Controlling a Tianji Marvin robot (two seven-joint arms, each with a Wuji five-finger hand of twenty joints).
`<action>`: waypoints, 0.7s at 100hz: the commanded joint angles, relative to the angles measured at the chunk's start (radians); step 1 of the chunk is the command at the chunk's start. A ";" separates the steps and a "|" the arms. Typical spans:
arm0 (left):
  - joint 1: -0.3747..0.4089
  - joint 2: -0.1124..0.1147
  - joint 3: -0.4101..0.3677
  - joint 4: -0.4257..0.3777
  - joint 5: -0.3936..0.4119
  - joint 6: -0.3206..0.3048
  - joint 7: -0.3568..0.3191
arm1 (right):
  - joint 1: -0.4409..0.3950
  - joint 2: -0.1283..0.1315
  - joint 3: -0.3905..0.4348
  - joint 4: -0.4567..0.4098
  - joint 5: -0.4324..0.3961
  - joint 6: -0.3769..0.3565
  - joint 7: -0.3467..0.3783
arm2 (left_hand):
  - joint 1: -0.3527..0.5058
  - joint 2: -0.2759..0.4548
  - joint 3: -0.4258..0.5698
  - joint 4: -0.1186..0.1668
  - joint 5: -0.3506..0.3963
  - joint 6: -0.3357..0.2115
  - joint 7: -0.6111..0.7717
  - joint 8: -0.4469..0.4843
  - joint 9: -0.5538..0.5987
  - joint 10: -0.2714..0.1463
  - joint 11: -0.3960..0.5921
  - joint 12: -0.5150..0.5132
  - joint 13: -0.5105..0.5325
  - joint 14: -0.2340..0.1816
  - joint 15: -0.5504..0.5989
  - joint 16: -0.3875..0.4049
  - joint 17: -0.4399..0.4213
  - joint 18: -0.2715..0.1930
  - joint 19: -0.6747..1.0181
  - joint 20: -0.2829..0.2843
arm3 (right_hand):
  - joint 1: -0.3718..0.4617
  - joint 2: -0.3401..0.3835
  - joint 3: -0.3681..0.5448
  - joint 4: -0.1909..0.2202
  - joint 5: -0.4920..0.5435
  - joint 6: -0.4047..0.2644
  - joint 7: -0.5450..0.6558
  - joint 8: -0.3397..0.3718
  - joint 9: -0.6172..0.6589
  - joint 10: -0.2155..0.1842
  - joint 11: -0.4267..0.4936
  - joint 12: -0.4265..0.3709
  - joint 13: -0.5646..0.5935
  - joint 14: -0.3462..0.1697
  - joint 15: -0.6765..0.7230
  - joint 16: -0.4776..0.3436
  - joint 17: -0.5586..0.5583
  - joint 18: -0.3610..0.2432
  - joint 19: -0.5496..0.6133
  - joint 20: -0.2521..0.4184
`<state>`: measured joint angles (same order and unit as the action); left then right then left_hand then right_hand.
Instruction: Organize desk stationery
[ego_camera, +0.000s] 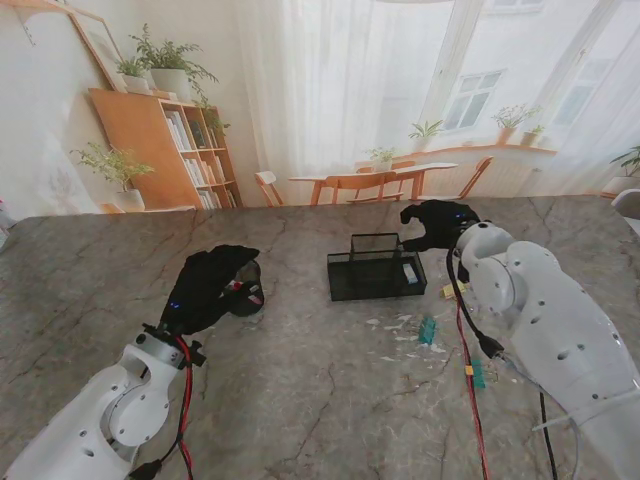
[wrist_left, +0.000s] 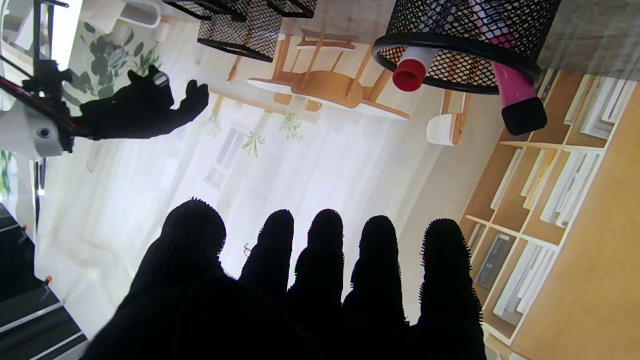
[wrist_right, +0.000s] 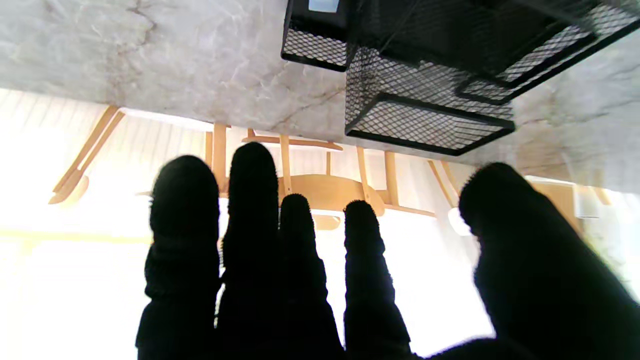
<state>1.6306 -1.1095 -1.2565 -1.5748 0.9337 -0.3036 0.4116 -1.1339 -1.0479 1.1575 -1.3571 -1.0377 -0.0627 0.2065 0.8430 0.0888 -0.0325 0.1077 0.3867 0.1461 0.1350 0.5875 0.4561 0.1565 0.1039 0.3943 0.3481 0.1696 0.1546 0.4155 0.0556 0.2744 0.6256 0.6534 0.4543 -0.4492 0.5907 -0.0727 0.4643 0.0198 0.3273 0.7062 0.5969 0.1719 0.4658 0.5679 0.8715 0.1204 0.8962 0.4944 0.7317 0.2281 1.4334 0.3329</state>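
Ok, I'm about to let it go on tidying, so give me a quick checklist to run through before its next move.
1. Left hand empty, fingers apart: ok.
2. Right hand empty, fingers apart: ok.
3. Round mesh pen cup upright: ok, red-capped and pink markers in it.
4. Black mesh organizer upright on the table: ok.
5. Loose items by the right arm put away: not ok.
6. What those items are: cannot tell.

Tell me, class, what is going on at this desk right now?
A two-armed robot is tidying stationery on a marble table. Its left hand hovers by a round mesh pen cup that already holds a red-capped marker and a pink marker. Its right hand hangs beside a black mesh desk organizer. Both hands are open and hold nothing. Small teal clips lie loose on the table near the right arm.
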 joint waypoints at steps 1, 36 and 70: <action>0.007 -0.003 0.000 -0.003 -0.001 -0.006 0.006 | -0.040 0.023 0.021 -0.037 0.002 -0.018 0.018 | 0.016 0.057 -0.013 -0.157 0.013 -0.006 0.010 0.008 0.009 -0.024 -0.004 0.003 0.024 -0.024 0.007 0.000 -0.013 -0.007 -0.013 -0.011 | -0.042 0.042 -0.033 0.028 -0.050 0.024 -0.026 0.012 -0.037 0.025 -0.047 0.000 -0.060 0.043 -0.021 0.018 -0.079 0.067 -0.006 0.031; 0.016 -0.006 -0.005 -0.009 -0.008 -0.018 0.022 | -0.376 0.046 0.293 -0.301 -0.014 -0.211 0.180 | 0.014 0.057 -0.014 -0.157 0.015 -0.007 0.010 0.009 0.010 -0.025 -0.003 0.003 0.025 -0.024 0.007 0.000 -0.013 -0.006 -0.014 -0.010 | -0.182 0.136 -0.058 0.013 -0.164 0.094 -0.146 0.000 -0.176 0.066 -0.322 -0.052 -0.490 0.104 -0.569 -0.113 -0.712 0.125 -0.355 0.019; 0.018 -0.008 0.001 -0.010 -0.010 -0.027 0.029 | -0.596 0.057 0.449 -0.379 -0.120 -0.354 0.205 | 0.017 0.059 -0.012 -0.157 0.015 -0.007 0.011 0.009 0.011 -0.025 -0.003 0.003 0.026 -0.024 0.007 0.001 -0.013 -0.006 -0.015 -0.009 | -0.174 0.136 -0.061 0.020 -0.362 0.176 -0.231 0.023 -0.319 0.092 -0.367 -0.083 -0.580 0.087 -0.727 -0.134 -0.778 0.059 -0.471 -0.017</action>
<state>1.6441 -1.1126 -1.2607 -1.5809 0.9273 -0.3262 0.4371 -1.6977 -1.0033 1.6031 -1.7443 -1.1685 -0.4339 0.4011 0.8430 0.0888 -0.0325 0.1077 0.3867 0.1461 0.1350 0.5876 0.4561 0.1466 0.1039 0.3943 0.3481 0.1694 0.1547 0.4155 0.0555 0.2744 0.6254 0.6533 0.2922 -0.3071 0.5335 -0.0727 0.1554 0.1553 0.1156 0.6988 0.3094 0.2359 0.1051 0.4850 0.3096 0.1935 0.1807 0.3536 -0.0243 0.2999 0.9741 0.3308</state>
